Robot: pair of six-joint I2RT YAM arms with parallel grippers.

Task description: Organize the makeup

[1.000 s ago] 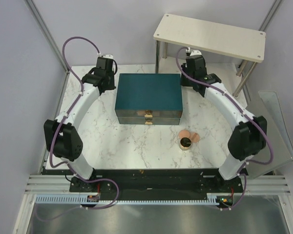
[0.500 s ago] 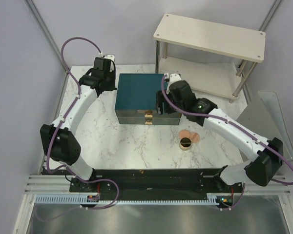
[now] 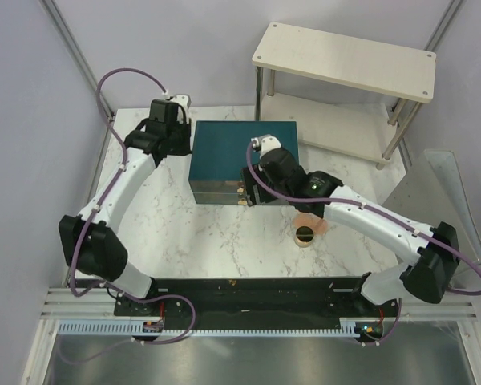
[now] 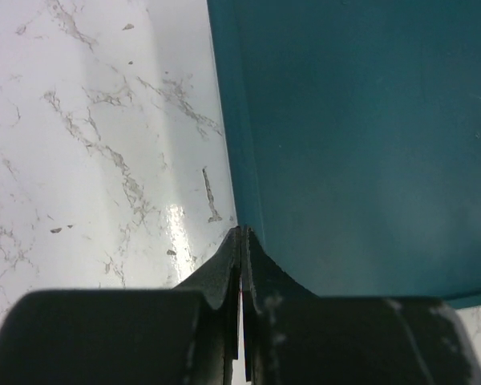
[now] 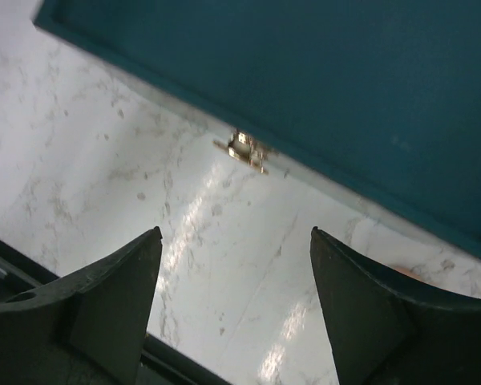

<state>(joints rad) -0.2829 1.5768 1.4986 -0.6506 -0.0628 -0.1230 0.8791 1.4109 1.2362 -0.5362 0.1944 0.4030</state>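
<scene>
Task's barely starting: right pincer [image 5: 235,233], spread wide & empty, is hovering over gold handles [image 5: 247,150] of teal box [image 3: 224,148], left pincer [image 4: 240,241] is sitting clenched at its side, compact [image 3: 305,235] + pads [image 3: 314,224] are lying on worktop [image 3: 224,241] near right pincer (drawers [image 3: 216,192] shut, nothing stowed).

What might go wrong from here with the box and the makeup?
The open right gripper hangs by the small gold handle of the teal box; a grab may slip off so small a part. The shut left gripper sits at the box's left edge, so a pull might slide the box if it braces poorly. The right arm passes over the compact and pads; dropping lower might knock them.
</scene>
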